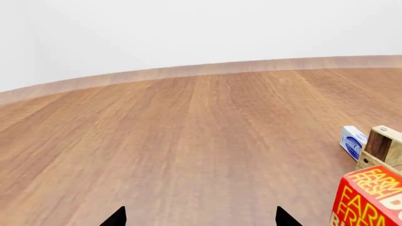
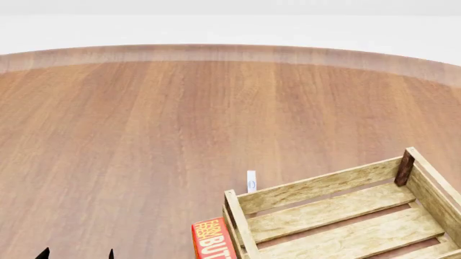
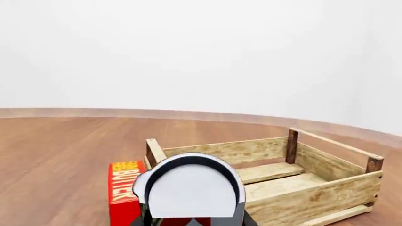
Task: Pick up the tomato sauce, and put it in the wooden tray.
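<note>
In the right wrist view the tomato sauce [image 3: 191, 190] fills the space between the jaws, showing its plain silver-white top and a strip of red label below. My right gripper [image 3: 191, 222] is shut on it, with dark fingers at both sides. Just beyond the can stands the wooden tray [image 3: 314, 162], a pale slatted crate with darker corner posts, also in the head view's lower right [image 2: 317, 189]. My left gripper [image 1: 201, 217] is open and holds nothing, low over bare wood floor. Only its black tips [image 2: 75, 253] show in the head view. The right gripper is out of the head view.
A red butter box [image 2: 212, 240] stands against the tray's near-left corner and shows again in both wrist views [image 1: 370, 197] [image 3: 122, 190]. A small blue-and-white packet [image 2: 251, 181] stands upright by the tray's far-left side. The wooden floor ends at a curved edge against a white wall.
</note>
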Available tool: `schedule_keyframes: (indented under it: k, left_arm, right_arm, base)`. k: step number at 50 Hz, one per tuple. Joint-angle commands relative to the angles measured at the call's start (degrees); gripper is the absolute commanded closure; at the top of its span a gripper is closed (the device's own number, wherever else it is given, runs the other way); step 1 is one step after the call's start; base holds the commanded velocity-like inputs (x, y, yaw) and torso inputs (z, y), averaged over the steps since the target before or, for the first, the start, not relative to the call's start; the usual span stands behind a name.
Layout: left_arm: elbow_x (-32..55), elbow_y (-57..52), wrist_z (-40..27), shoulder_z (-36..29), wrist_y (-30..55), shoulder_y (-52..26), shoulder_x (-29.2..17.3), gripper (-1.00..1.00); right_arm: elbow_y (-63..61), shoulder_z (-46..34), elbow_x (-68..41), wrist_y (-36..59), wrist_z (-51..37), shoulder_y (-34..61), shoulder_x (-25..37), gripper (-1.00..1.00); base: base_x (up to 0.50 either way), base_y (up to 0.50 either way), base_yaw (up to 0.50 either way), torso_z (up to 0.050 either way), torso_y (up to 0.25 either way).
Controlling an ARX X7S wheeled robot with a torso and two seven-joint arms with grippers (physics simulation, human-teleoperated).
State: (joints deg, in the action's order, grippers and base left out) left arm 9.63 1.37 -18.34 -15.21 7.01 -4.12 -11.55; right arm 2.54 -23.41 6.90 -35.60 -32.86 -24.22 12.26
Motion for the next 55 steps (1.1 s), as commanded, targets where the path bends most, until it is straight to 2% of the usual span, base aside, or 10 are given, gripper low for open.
schedule_keyframes:
  k: [1,8,11,17,27,34,44,55]
  left_arm:
    - [0.94,-0.63,1.13,0.51,-1.55,0.69,-0.01,-1.0]
    - [1.16,-0.21,1.08,0.39,-1.89,0.58,-0.1,-1.0]
    - [1.28,-0.57,0.96,0.33,-1.67,0.67,-0.18,-1.0]
    - [1.38,-0.57,0.82,0.18,-1.67,0.63,-0.3,-1.0]
    - [1.58,-0.23,0.66,-0.07,-1.84,0.4,-0.41,-1.0]
    - [1.68,-0.39,0.52,-0.23,-1.79,0.43,-0.54,-1.0]
    - [1.88,-0.41,0.28,-0.42,-1.88,0.45,-0.73,-1.0]
    - [2.02,-0.71,-0.15,-0.64,-1.78,0.6,-0.92,-1.0]
  right_arm:
    - [-13.49,1.55,3.52,6.93,0.17,-1.43,1.12,1.0]
    - [-19.41,3.62,0.24,16.96,1.94,2.91,0.79,1.0]
    - [-20.59,4.66,-4.53,22.22,4.07,6.42,0.84,1.0]
    - [-23.15,5.9,-4.57,29.29,4.01,10.81,0.46,1.0]
    - [-19.2,7.78,-7.36,38.35,4.8,20.73,-0.83,1.0]
    - [-9.68,9.86,-12.34,40.49,7.21,29.44,-2.01,1.0]
    - [8.52,12.07,-13.92,40.76,7.4,42.42,-3.52,1.0]
    - [28.11,14.1,-15.6,33.74,9.38,53.25,-4.15,1.0]
  base:
    - [0.0,0.0,0.0,0.0,0.0]
    - [0.0,0.0,0.0,0.0,0.0]
    - [0.0,0.0,0.0,0.0,0.0]
    - [0.0,0.0,0.0,0.0,0.0]
    - [0.0,0.0,0.0,0.0,0.0]
    - [0.0,0.0,0.0,0.0,0.0]
    - [0.0,0.0,0.0,0.0,0.0]
    - [0.0,0.0,0.0,0.0,0.0]
